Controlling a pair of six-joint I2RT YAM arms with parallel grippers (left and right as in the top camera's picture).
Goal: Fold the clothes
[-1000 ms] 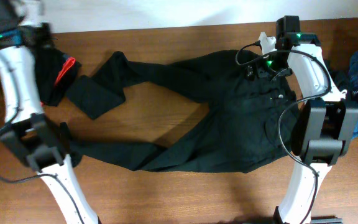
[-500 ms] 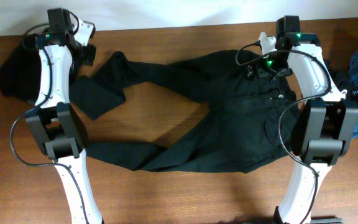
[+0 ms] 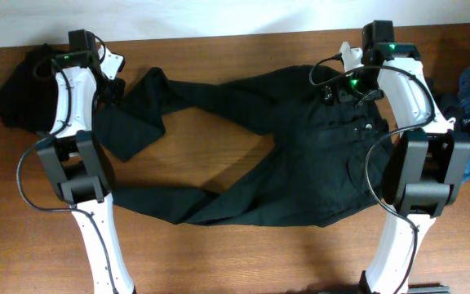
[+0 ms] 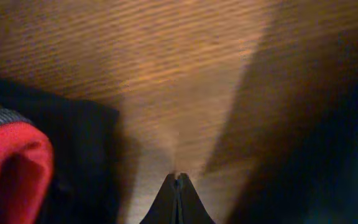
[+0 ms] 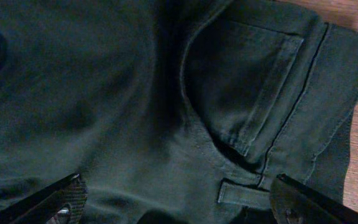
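While holding right hand point(image 5: 179, 202) wide over jeans point(image 5: 104, 93) pocket point(image 5: 247, 81), lower squarely, pinch waistband point(image 5: 316, 124); send shut, empty left hand point(image 4: 178, 184) to leg point(image 3: 129, 126).

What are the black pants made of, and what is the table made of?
The black pants look like thick woven cloth, probably cotton denim. They are dull, not shiny, with stitched seams around the pocket and soft wrinkles. The table looks like brown wood with long grain lines and a smooth, slightly glossy top. It could also be a wood-look coating.
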